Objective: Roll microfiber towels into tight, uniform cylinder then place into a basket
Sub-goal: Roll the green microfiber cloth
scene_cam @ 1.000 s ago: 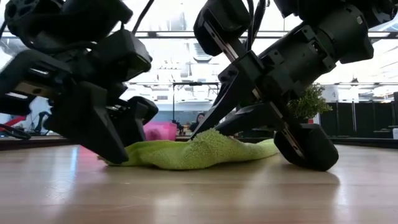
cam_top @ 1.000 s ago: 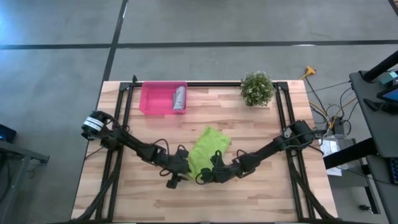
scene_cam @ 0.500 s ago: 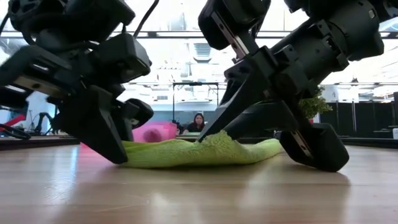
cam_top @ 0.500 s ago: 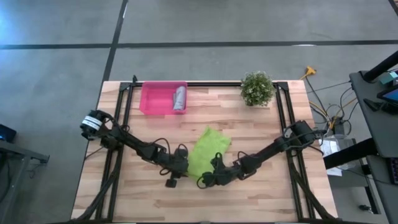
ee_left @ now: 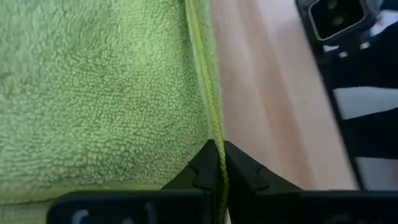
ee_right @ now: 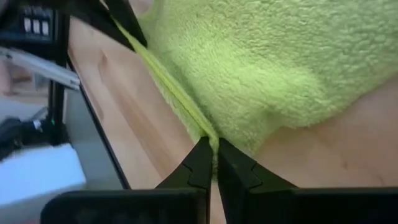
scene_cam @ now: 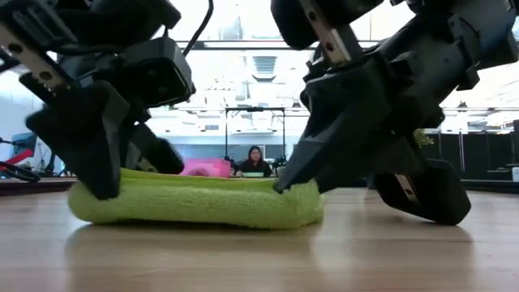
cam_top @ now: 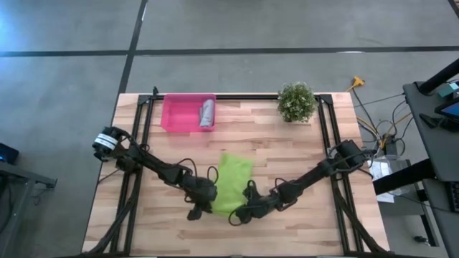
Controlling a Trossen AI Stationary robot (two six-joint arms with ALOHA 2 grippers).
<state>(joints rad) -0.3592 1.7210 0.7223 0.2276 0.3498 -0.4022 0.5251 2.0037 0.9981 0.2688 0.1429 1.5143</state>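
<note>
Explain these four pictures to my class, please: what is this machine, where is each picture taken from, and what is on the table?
It is a robot with two dark jointed arms working at a wooden table. One picture looks straight down from above, one looks level across the tabletop, and two come from small cameras on the wrists. The left hand and the right hand are both shut, each pinching the near edge of a lime green towel lying flat; the wrist pictures show the hem caught between the fingers. At the back stand a pink tray with a rolled grey towel in it, and a small potted plant. A person sits far behind.
</note>
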